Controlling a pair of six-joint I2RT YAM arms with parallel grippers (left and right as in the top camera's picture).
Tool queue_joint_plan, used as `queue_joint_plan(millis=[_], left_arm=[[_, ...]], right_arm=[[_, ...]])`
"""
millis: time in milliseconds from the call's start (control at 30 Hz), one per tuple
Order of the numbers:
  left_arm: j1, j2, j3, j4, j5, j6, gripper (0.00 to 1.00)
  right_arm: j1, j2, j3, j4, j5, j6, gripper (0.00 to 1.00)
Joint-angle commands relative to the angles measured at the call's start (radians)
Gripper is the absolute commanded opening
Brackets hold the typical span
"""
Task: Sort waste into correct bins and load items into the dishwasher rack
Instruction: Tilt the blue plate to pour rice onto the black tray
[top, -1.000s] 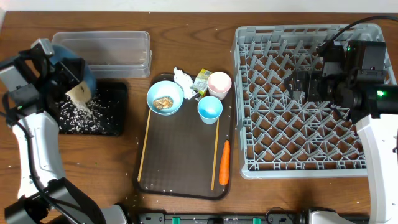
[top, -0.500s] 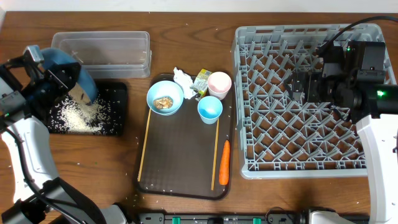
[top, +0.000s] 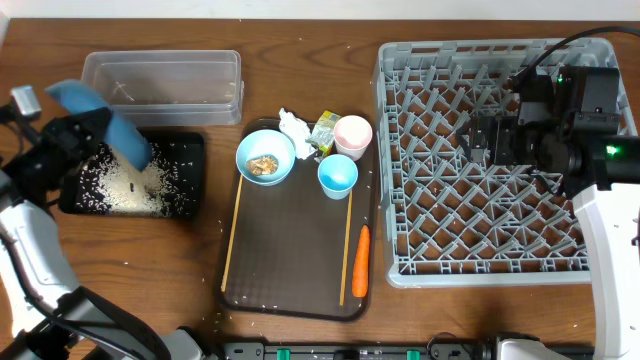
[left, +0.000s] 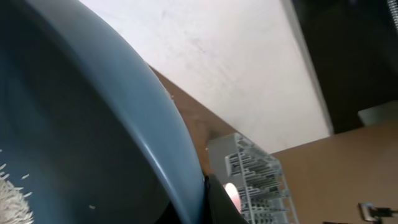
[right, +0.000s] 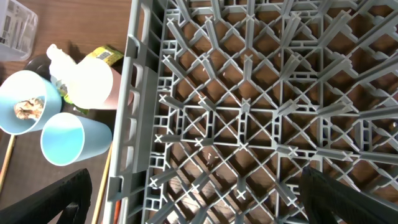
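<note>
Left tool was clamped on the rim of the blue plate, with the plate tipped steeply over the black tray. Rice lay heaped in that tray right below it; the wrist view showed a few grains stuck to the plate face. Read: dump step about done. Clear tub sat just behind the black tray.

Mid-surface, the serving tray held the bowl, blue cup, pink cup, tissue, wrapper, carrot and chopsticks, none sorted yet.

Far side, the right tool hovered over the rack, jaws spread wide, holding nothing. Next move probably calls for carrying the plate across and seating it edge-on between the pegs.
</note>
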Motion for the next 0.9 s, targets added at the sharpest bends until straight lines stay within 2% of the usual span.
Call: queue_joint_plan(millis=[0, 67, 200, 400, 867], left_arm=[[0.039, -0.006, -0.005, -0.006, 0.099, 0.011, 0.06], [0.057, -0.006, -0.006, -0.03, 0.097, 0.057, 0.06], [0.078, -0.006, -0.025, -0.038, 0.102, 0.063, 0.06], [0.082, -0.006, -0.026, 0.012, 0.277, 0.062, 0.06], [0.082, -0.005, -0.026, 0.002, 0.285, 0.069, 0.06]], right_arm=[[-0.009, 0.005, 0.018, -0.004, 0.005, 0.01, 0.99], [-0.009, 0.005, 0.018, -0.006, 0.005, 0.01, 0.99], [-0.009, 0.005, 0.018, -0.008, 0.005, 0.01, 0.99], [-0.009, 0.005, 0.018, -0.007, 0.006, 0.01, 0.99], [-0.009, 0.005, 0.018, -0.008, 0.006, 0.01, 0.99]])
